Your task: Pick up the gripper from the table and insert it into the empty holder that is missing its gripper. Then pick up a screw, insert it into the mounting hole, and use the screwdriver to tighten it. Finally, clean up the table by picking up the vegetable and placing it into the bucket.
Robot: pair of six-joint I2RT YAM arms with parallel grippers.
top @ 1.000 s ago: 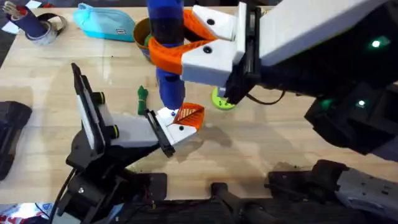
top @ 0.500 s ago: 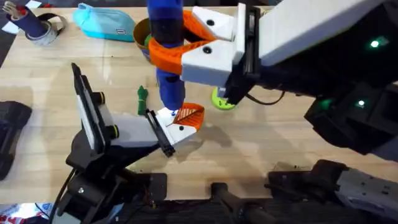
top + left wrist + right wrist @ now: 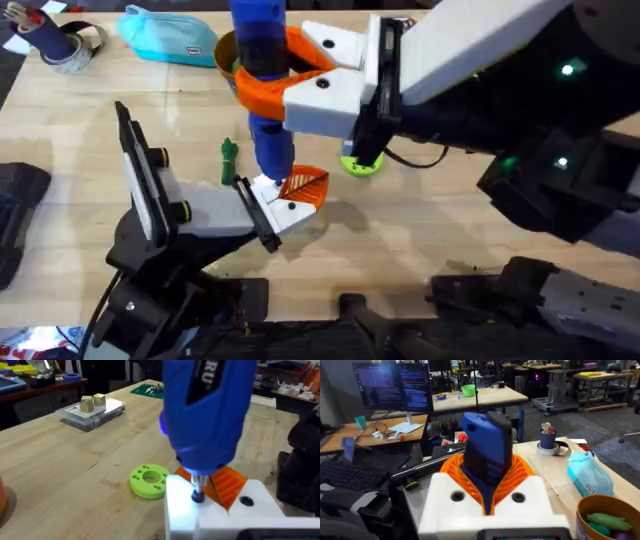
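My right gripper (image 3: 262, 82) reaches in from the right and is shut on the blue screwdriver (image 3: 262, 60), which it holds upright. Its orange fingers (image 3: 520, 472) wrap the screwdriver (image 3: 487, 445). The screwdriver's bit (image 3: 198, 494) rests on the white base (image 3: 220, 515) of the small orange gripper (image 3: 305, 187). That gripper sits at the end of the black-and-white holder (image 3: 190, 212). I cannot tell a screw apart under the bit. The dark-green vegetable (image 3: 229, 152) lies on the table left of the screwdriver. The bucket (image 3: 226, 50) stands behind it, also in the right wrist view (image 3: 607, 510).
A lime-green disc (image 3: 358, 164) lies just right of the small gripper, under the right arm. A light-blue pouch (image 3: 170, 36) and a cup with a tape roll (image 3: 58, 44) sit at the back left. A clear box (image 3: 92, 410) stands farther off.
The right arm has shifted slightly left and the screwdriver's top has leaned with it. The bit stays on the white base. Holder and vegetable have not moved.
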